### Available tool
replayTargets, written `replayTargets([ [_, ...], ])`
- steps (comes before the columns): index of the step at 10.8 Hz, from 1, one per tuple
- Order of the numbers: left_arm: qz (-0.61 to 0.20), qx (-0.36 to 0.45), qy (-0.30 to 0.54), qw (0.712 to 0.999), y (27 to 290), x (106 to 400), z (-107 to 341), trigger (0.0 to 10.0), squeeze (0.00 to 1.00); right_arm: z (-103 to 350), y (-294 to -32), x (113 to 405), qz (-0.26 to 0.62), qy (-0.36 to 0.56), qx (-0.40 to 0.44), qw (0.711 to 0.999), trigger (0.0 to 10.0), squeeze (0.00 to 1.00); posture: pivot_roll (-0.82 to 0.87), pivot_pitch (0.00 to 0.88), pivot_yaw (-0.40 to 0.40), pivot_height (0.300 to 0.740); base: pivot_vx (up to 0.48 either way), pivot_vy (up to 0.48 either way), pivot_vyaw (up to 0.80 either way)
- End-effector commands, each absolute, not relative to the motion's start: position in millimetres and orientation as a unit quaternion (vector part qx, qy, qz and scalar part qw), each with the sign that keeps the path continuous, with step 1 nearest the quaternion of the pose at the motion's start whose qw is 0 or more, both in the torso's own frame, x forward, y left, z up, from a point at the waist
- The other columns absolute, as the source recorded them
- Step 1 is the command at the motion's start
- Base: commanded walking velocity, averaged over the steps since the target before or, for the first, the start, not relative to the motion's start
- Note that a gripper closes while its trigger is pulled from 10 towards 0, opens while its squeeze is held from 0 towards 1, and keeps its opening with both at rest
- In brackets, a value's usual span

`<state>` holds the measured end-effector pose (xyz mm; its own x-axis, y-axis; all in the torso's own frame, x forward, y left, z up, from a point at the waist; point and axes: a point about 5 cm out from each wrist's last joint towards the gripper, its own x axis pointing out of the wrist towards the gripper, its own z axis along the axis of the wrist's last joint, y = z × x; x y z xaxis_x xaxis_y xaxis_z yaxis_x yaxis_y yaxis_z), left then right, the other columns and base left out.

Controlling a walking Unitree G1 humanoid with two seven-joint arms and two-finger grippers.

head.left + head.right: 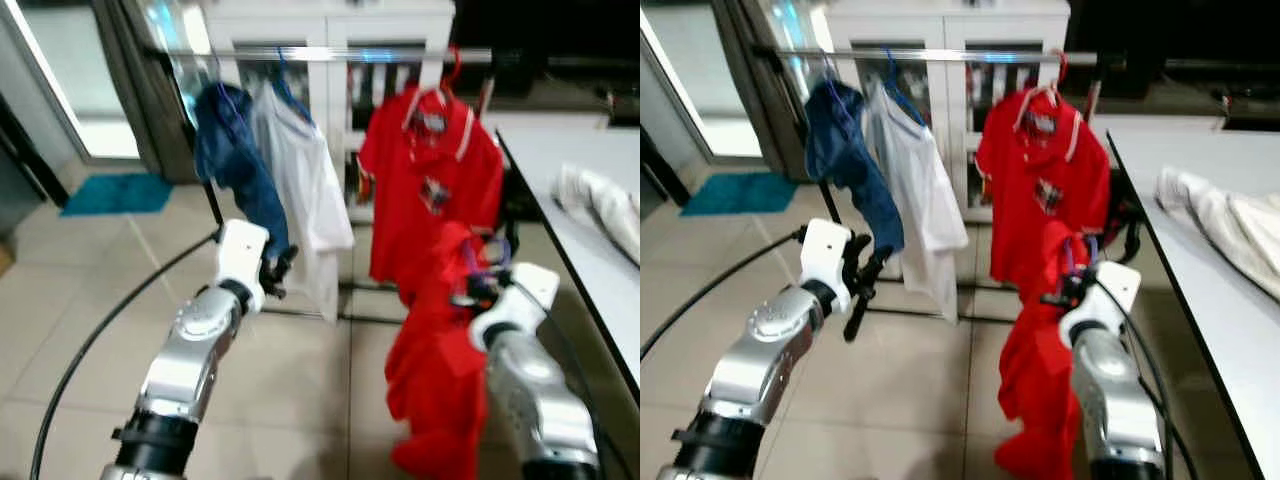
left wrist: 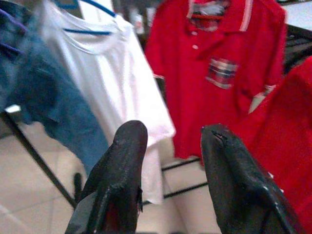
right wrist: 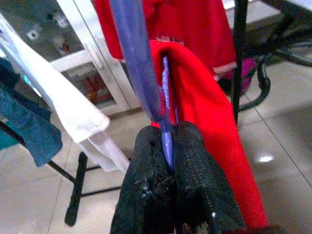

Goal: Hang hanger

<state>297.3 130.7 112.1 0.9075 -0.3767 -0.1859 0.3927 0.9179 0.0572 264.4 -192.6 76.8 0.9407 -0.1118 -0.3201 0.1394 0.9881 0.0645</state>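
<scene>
Items before you, left to right.

Mat (image 1: 115,193): one, teal, on the tiled floor by the doorway.

Rail (image 1: 330,54): one, horizontal, silver, in front of a white cabinet (image 1: 330,30). Three garments hang on it.

Denim piece (image 1: 235,160): one, blue, on the rail's left end.

White tee (image 1: 300,170): one, on a blue hanger, just beside the denim.

Polo (image 1: 430,190): one, red, with white collar trim and a plaid chest pocket, on a red hanger. No writing or label reads on any garment; the pictures are too soft.

Left gripper (image 1: 277,268): raised below the denim and the white tee, touching neither. In its wrist view your two fingers (image 2: 119,180) stand apart with a clear gap and nothing between them.

Right gripper (image 3: 168,161): pinched tight on the purple hanger (image 3: 139,63), fingers closed around its thin wire. The hanger carries one red shirt (image 1: 435,370), which drapes downward beside your right arm, below and in front of the polo. The hanger's thick bar runs upward and away from the fingertips in the wrist view; its hook sits under the rail, not on it, as far as you can tell.

Table (image 1: 590,250): one, white, on the right, with one pale cloth (image 1: 600,205) heaped on it.
</scene>
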Motion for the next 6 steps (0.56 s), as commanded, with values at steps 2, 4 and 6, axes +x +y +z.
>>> replayTargets([
  [2, -0.184, 0.050, 0.081, 0.978, 138.3, 298.3, 116.0, 10.0, 0.00, 84.3, -184.3, 267.9, -0.048, 0.139, 0.039, 0.988, 10.0, 0.00, -0.02, 0.000, 0.028, 0.740, 0.322, 0.000, 0.00],
  [4, -0.184, 0.047, 0.085, 0.978, 137.6, 295.5, 112.1, 10.0, 0.00, 82.4, -186.1, 265.3, -0.051, 0.142, 0.040, 0.988, 10.0, 0.00, -0.02, 0.000, 0.031, 0.740, 0.322, 0.000, 0.00],
  [6, -0.194, 0.056, 0.082, 0.976, 137.3, 297.4, 112.5, 10.0, 0.00, 81.9, -185.9, 268.1, -0.052, 0.138, 0.039, 0.988, 10.0, 0.00, -0.01, 0.000, 0.041, 0.740, 0.321, 0.000, 0.00],
])
